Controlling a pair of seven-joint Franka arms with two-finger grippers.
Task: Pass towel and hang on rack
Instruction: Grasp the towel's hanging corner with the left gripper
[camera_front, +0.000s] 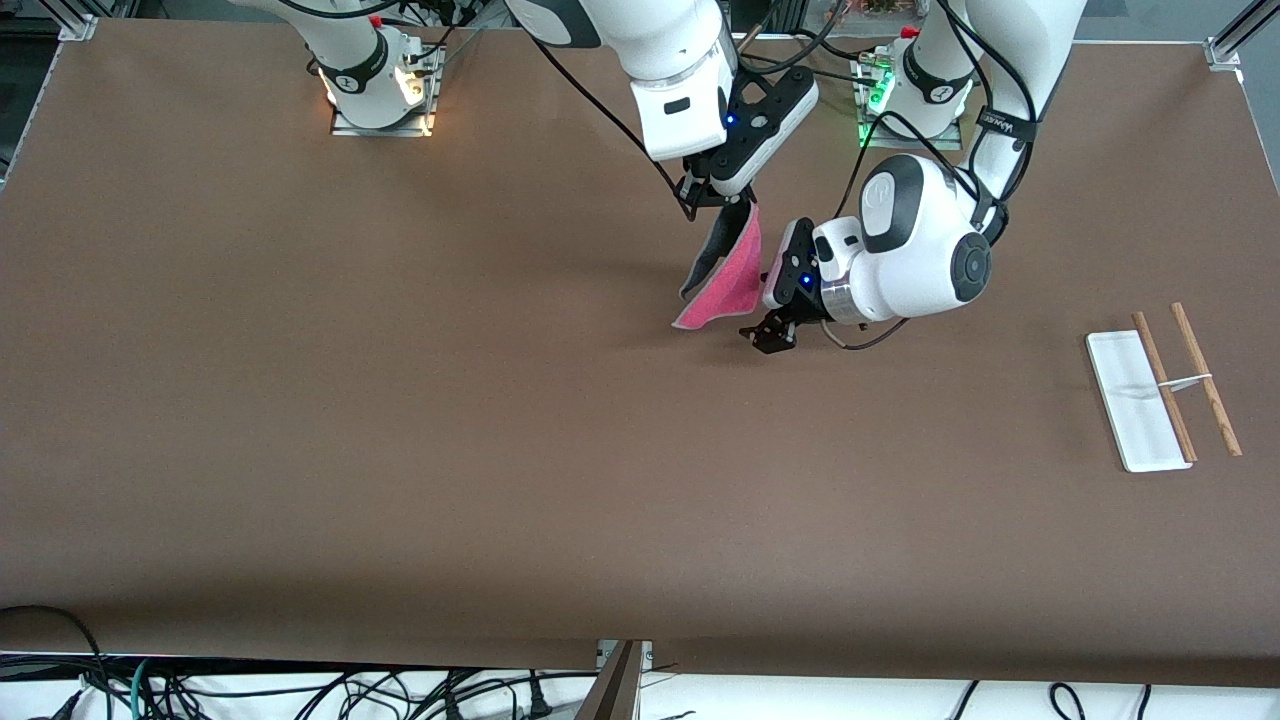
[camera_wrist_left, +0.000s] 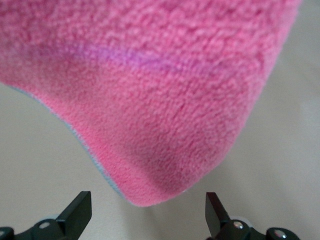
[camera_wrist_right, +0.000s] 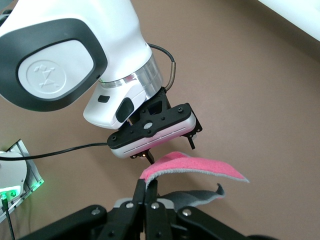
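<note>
From the front, the right gripper (camera_front: 712, 192) held the towel (camera_front: 722, 282) hanging over mid-table; the rack (camera_front: 1160, 392) lay toward the left arm's end.

The left wrist view showed the left gripper (camera_wrist_left: 147, 212) spread beside the cloth.

In the right wrist view, the fingers (camera_wrist_right: 145, 192) pinched its edge.

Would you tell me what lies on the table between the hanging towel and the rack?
Only bare table, in the front view; the left gripper hovers beside the towel, well short of the rack.

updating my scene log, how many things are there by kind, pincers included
towel: 1, hanging from the shut right pincer
rack: 1, at the left arm's end of the table
pincers: 2, the left pincer open beside the towel's lower edge
total: 4
</note>
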